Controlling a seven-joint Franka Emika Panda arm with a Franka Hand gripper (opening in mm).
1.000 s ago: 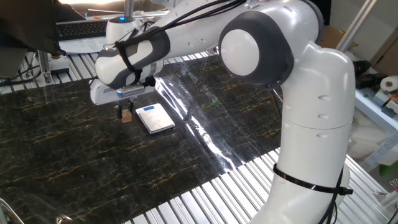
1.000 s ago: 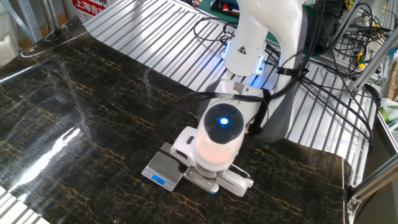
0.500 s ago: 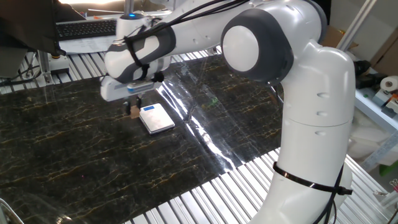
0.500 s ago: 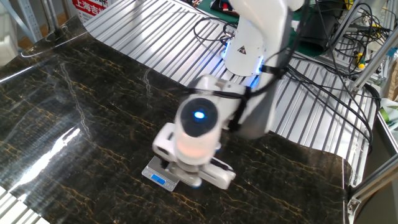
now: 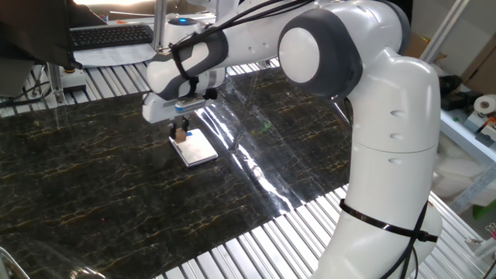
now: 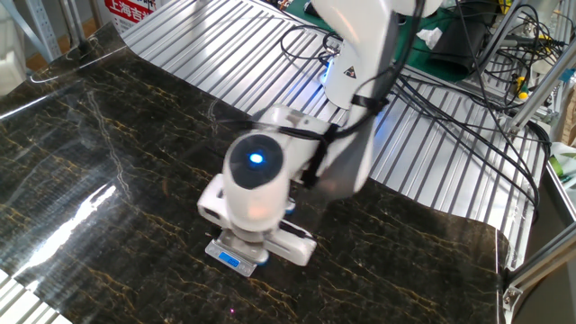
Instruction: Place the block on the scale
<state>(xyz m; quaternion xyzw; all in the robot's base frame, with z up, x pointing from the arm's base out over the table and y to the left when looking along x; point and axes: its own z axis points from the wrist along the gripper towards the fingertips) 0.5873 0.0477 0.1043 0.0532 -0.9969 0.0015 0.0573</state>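
A tiny brown wooden block (image 5: 180,134) hangs between the fingers of my gripper (image 5: 181,132), which is shut on it. It hovers just above the far-left part of the small silver-white scale (image 5: 195,148) lying on the dark marbled tabletop. In the other fixed view the wrist and hand cover the block and most of the scale (image 6: 230,260); only its edge with the blue display strip shows below the hand.
The dark marbled mat (image 5: 93,186) lies on a ribbed metal table (image 5: 256,248). A keyboard (image 5: 108,35) sits beyond the table's far edge. Cables (image 6: 468,81) trail behind the arm's base.
The gripper has lifted the block off the mat beside the scale and carried it right, so it now hangs over the scale's plate.
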